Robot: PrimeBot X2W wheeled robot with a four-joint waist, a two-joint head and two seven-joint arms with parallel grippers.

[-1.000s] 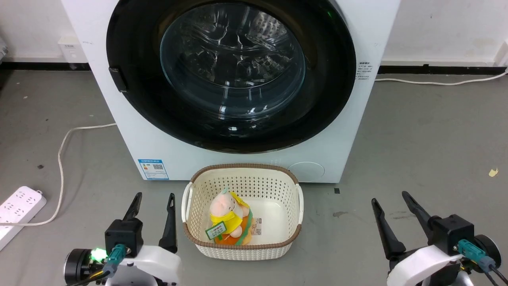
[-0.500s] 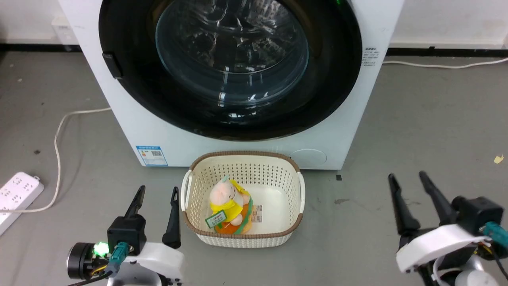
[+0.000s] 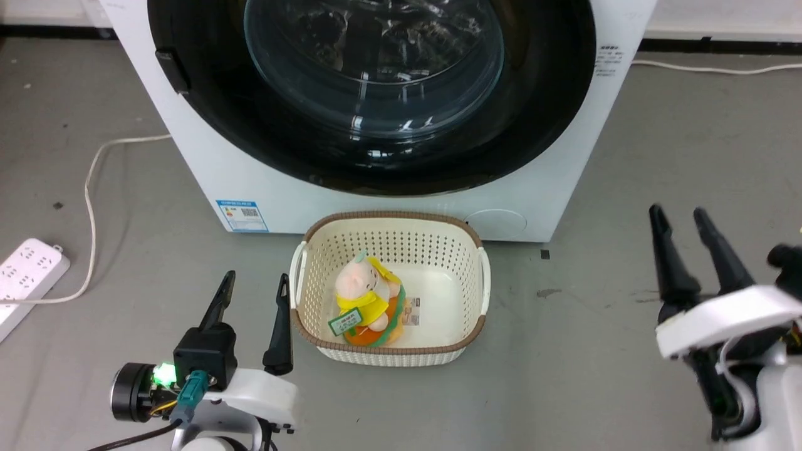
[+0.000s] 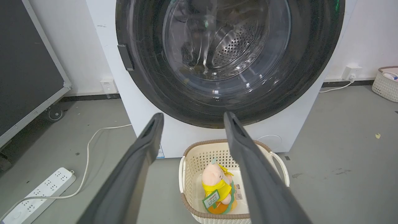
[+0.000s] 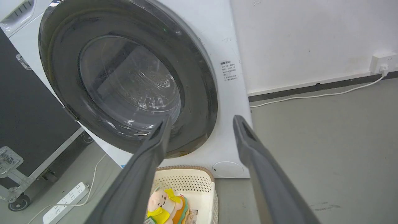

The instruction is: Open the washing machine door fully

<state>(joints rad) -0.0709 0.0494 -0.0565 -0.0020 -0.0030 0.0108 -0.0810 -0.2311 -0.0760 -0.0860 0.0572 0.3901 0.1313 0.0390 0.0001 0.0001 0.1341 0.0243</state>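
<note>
The washing machine [image 3: 207, 175] is a white front-loader. Its washing machine door [image 3: 551, 94] lies shut against the front: a glossy black disc with a bulging glass centre. A small handle tab [image 3: 172, 70] sits on the door's left rim. My left gripper [image 3: 257, 279] hovers open and empty low at the left, beside the basket. My right gripper [image 3: 677, 213] is open and empty at the right, over bare floor and apart from the machine. The left wrist view faces the door [image 4: 230, 56] squarely between the open left gripper [image 4: 193, 115]. The right gripper [image 5: 202, 118] sees the door [image 5: 124, 81] obliquely.
A cream perforated basket [image 3: 388, 222] holding a plush toy [image 3: 363, 300] stands on the grey floor right before the machine. A white power strip [image 3: 28, 272] and its cable [image 3: 94, 175] lie at the left. A dark wheeled panel [image 4: 28, 62] stands left of the machine.
The head camera has tipped down, shifting the whole picture upward. My right gripper has moved forward toward the machine, more than that shift. The door has stayed shut and both grippers open.
</note>
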